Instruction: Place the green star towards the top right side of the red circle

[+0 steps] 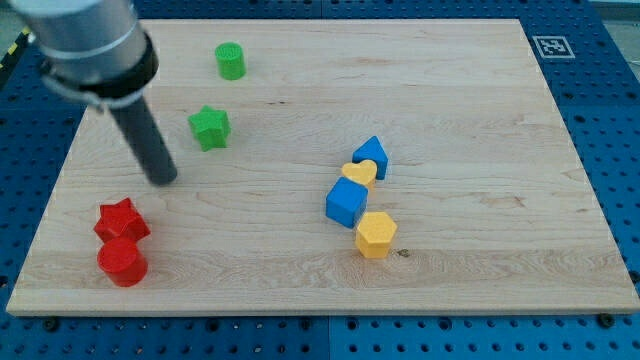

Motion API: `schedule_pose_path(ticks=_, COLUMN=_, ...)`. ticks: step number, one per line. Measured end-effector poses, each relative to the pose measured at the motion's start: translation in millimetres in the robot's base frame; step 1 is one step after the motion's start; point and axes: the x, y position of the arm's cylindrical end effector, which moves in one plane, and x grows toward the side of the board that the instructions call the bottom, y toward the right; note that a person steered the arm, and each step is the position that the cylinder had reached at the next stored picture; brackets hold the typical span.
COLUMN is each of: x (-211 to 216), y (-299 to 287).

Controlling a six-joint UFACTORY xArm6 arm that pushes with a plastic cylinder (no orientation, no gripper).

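Observation:
The green star (210,128) lies on the wooden board (460,120) at the upper left. The red circle (122,262) sits at the lower left, touching the red star (121,220) just above it. My tip (163,179) rests on the board below and to the left of the green star, a short way off it, and above and to the right of the red star. The green star is well above and to the right of the red circle.
A green circle (230,61) sits near the view's top left. Near the middle stand a small blue block (371,154), a yellow heart (358,173), a blue cube (346,202) and a yellow hexagon (376,234) in a touching chain.

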Motion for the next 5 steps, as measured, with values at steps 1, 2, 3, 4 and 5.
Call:
schedule_pose_path(ticks=1, x=-80.5, y=0.1)
schedule_pose_path(ticks=2, x=-120.3, y=38.0)
schedule_pose_path(ticks=3, x=-117.7, y=87.6)
schedule_pose_path(ticks=4, x=-88.9, y=78.8)
schedule_pose_path(ticks=5, x=-48.0, y=51.6)
